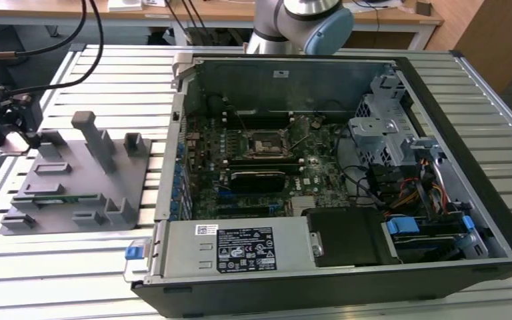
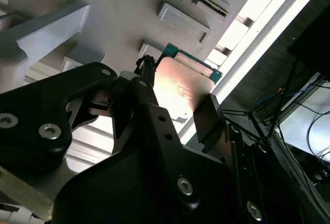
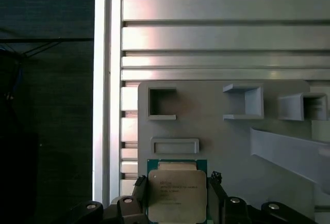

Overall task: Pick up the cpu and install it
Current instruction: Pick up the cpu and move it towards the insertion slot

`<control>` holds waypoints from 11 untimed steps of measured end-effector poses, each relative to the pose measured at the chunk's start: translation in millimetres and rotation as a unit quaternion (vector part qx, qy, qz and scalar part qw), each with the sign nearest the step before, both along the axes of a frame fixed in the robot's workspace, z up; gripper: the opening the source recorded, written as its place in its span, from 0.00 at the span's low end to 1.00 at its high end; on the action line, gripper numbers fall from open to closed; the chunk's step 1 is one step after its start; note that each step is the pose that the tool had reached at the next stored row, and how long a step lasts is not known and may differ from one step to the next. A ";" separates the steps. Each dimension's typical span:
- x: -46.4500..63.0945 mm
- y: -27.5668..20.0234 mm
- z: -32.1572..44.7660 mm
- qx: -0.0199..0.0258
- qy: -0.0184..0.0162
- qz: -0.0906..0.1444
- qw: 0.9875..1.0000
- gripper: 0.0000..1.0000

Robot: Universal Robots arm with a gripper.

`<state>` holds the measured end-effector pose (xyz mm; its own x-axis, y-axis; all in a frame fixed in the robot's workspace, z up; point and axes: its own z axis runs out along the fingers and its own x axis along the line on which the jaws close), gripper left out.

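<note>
Gripper (image 3: 177, 180): fingers (image 3: 140, 190) clamped against two opposite edges of the cpu (image 3: 177, 198). The chip sits square between them, silver top facing the first wrist view. Behind it is the grey pocketed fixture plate (image 3: 216, 126) on the slatted aluminium table (image 3: 216, 28). The open computer case (image 1: 345, 167) with its black socket frame (image 1: 265, 143) is well apart, toward the exterior view's right.

Robot arm (image 1: 279, 27) silver-grey tube, pale blue joint cap (image 1: 335, 32); gripper (image 2: 178, 91) matte black, angular link plates; silver screws (image 2: 50, 130).
</note>
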<state>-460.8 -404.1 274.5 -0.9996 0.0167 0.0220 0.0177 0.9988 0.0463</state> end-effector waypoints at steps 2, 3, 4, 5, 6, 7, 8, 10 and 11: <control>0.0 0.0 2.0 0.000 0.000 0.000 1.000 0.54; 0.0 0.0 3.3 0.000 0.000 0.000 1.000 0.54; 0.0 0.0 4.7 0.000 0.000 0.000 1.000 0.54; 0.0 0.0 6.1 0.000 0.000 0.000 1.000 0.54; 0.0 0.0 7.6 0.000 0.000 0.000 1.000 0.54; 0.0 0.0 9.1 0.000 0.000 0.000 1.000 0.54; 0.0 0.0 10.5 0.000 0.000 0.000 1.000 0.54; 0.0 0.0 13.1 0.000 0.000 0.000 1.000 0.54; 0.0 0.0 14.5 0.000 0.000 0.000 1.000 0.54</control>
<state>-460.8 -404.1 289.0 -0.9996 0.0168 0.0216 0.0178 0.9988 0.0463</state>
